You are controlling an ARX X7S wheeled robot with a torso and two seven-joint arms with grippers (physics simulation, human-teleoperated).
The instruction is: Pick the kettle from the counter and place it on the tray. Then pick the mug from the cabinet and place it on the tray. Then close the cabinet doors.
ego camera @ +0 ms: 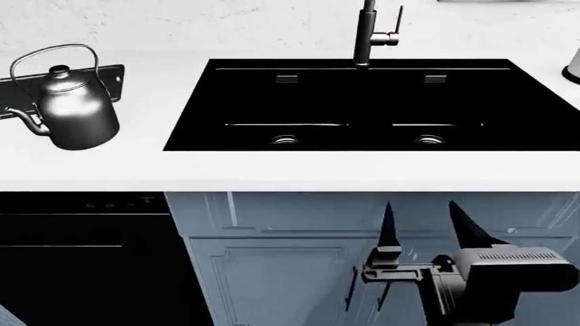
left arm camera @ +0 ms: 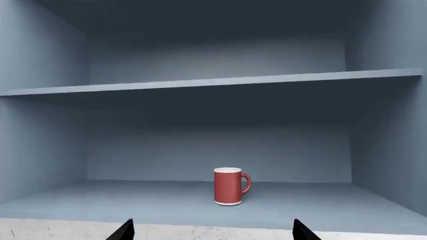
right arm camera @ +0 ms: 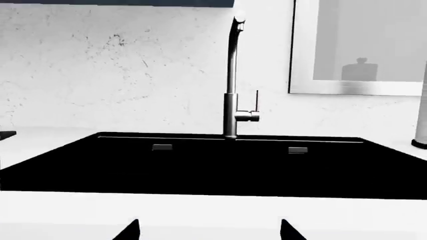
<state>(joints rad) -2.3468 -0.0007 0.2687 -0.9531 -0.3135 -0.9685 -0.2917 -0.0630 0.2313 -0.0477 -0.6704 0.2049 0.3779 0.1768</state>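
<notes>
Left wrist view shows the mug (left arm camera: 231, 186) upright on the cabinet's lower shelf (left arm camera: 133, 202), handle to the right, with the left gripper (left arm camera: 212, 230) spread wide and empty in front of it, so a straight, level reach under the upper shelf (left arm camera: 213, 82) should bracket the body cleanly. Head view has the kettle (ego camera: 73, 109) sitting in front of the tray (ego camera: 113, 76) at far left of the worktop (ego camera: 290, 170), beside the sink (ego camera: 363, 105), while the right gripper (ego camera: 426, 227) hangs released low (clear of everything). Right wrist view faces only the faucet (right arm camera: 233, 80) over that sink, nothing obstructing.
</notes>
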